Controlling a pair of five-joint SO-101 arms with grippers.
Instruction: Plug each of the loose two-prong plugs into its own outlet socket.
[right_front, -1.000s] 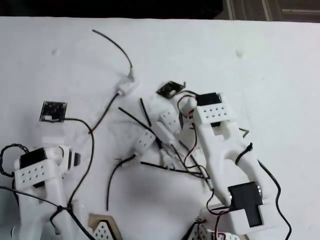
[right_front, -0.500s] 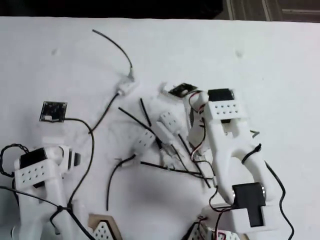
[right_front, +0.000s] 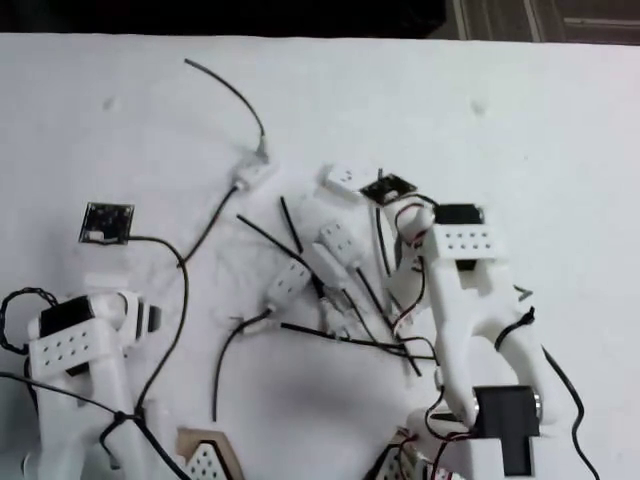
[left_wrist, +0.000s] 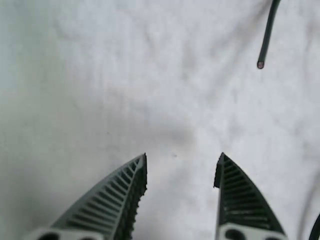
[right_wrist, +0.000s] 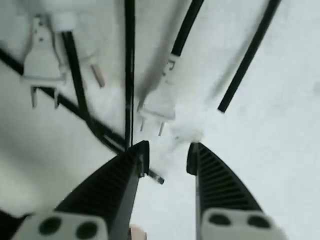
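Several white outlet sockets and two-prong plugs on black cords lie tangled at the table's middle: a socket block, another socket and a third socket farther back. My right gripper is open just above the cloth with nothing between its fingers. A white plug lies just ahead of it, prongs toward it, and a second plug lies off to the side. The right arm stands right of the tangle. My left gripper is open over bare cloth, and the left arm is at the front left.
A white connector on a long cord lies behind the tangle. A loose cord end lies ahead of the left gripper. A black cord runs along the left arm. The back and far right of the white cloth offer free room.
The right arm has swung to the right, away from the tangle's middle. The white socket at the back now shows where the arm was. The left arm has kept still.
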